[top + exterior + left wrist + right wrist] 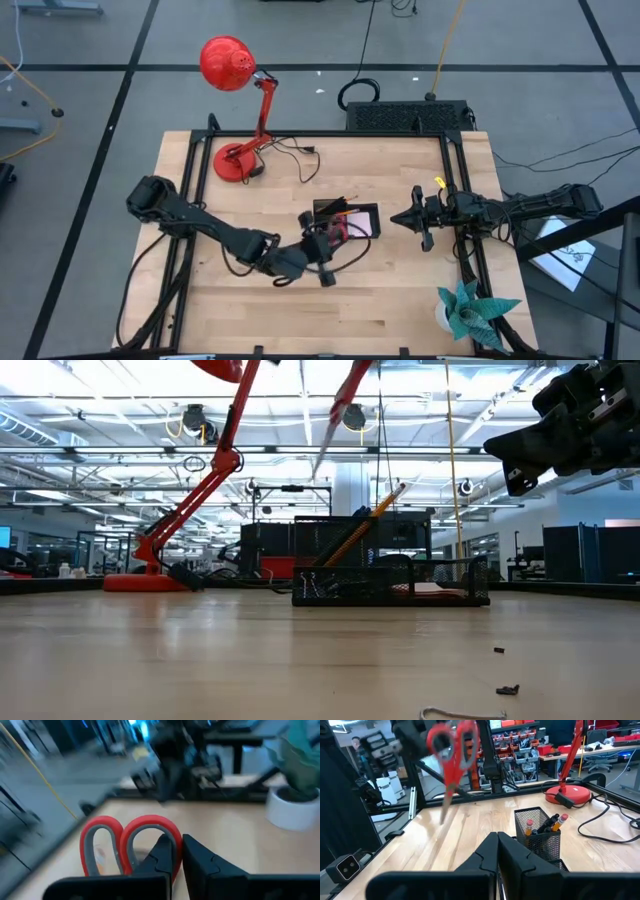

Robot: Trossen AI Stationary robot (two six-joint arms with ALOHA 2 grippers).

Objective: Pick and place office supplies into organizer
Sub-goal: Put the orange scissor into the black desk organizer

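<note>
Your red-handled scissors (451,750) hang in the air, clamped at the handles by the left pincer (177,852), blades pointing down, above the black wire-mesh organizer (352,218) at mid-counter. Orange pencils (561,820) stand in its cup. Open room lies on the near side of the pale wooden counter (400,300). The right pincer (408,219) waits pinched narrow, right of the organizer. Tiny black clips (508,689) lie near.

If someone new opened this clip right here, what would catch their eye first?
Most striking are the red-handled scissors, held in the air by the left gripper above the black organizer at mid-table. The red desk lamp at the far edge comes next. The right gripper waits just right of the organizer.
</note>
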